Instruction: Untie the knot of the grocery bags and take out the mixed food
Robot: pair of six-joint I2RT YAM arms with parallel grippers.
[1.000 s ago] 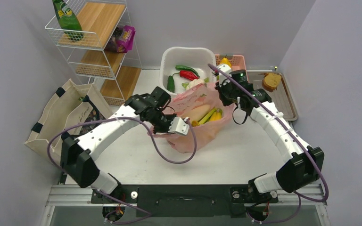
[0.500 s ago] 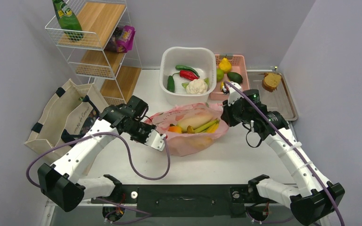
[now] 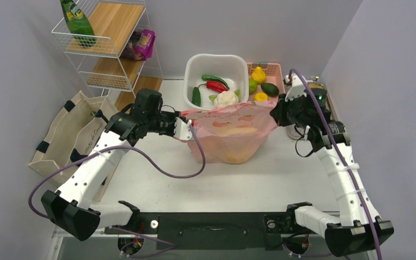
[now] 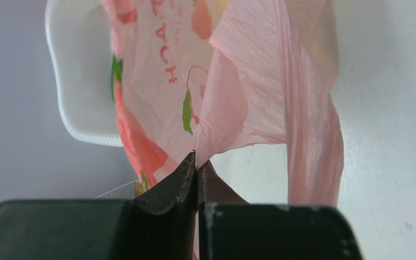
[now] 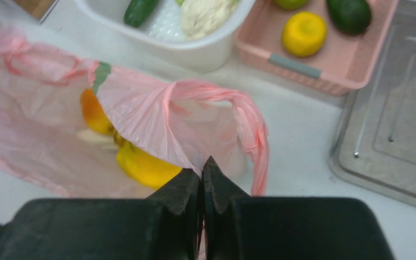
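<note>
The thin pink plastic bag point(image 3: 228, 138) hangs stretched between my two grippers above the table. My left gripper point(image 3: 186, 121) is shut on the bag's left rim, which shows in the left wrist view point(image 4: 216, 108). My right gripper point(image 3: 275, 112) is shut on the right rim point(image 5: 157, 119). A free handle loop point(image 5: 252, 127) hangs beside the right jaws. No knot shows. Yellow bananas point(image 5: 141, 165) and an orange fruit point(image 5: 93, 111) show through the plastic. The beige tote point(image 3: 67, 132) lies at the far left. A green bottle point(image 3: 77, 21) stands on the wire shelf.
A white basin point(image 3: 192, 67) with cauliflower point(image 3: 226, 99) and red pepper point(image 3: 216, 85) stands right behind the bag. A pink basket point(image 3: 268, 69) of fruit and a metal tray point(image 3: 333, 116) are at back right. A purple snack packet point(image 3: 142, 43) sits on the shelf.
Both grippers have risen and pulled apart, left toward the shelf and right toward the tray. The bag went from lying slack and open on the table to hanging taut between them.
</note>
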